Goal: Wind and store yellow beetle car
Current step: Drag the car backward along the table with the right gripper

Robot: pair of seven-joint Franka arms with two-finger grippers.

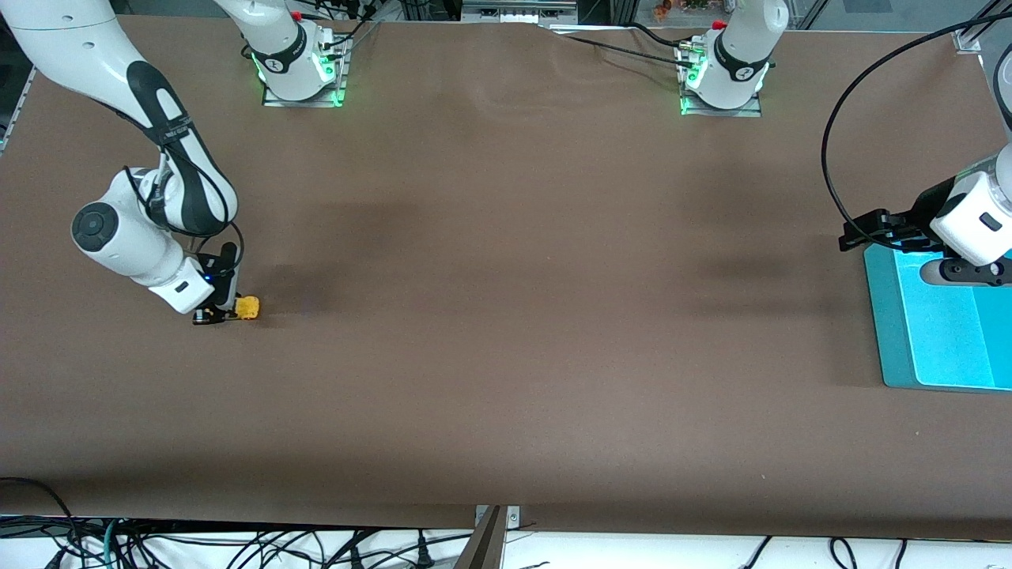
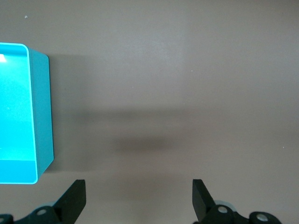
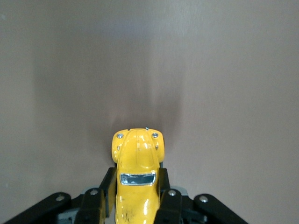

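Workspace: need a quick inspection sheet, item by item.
Surface: brown table, bare in the middle.
Job's things: yellow toy car at the right arm's end, clamped at table level; teal bin at the left arm's end.
Clutter: nothing seen.
Grippers: right gripper jaws shut on the car's sides; left gripper jaws open, holding nothing, waiting beside the bin.
Cables: black cable looping off the left arm; more below the table's near edge.
Surroundings: both arm bases lit green.

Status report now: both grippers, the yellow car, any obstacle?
Right gripper shut on yellow car, low at the table. Left gripper open, waiting beside teal bin. No obstacle seen.
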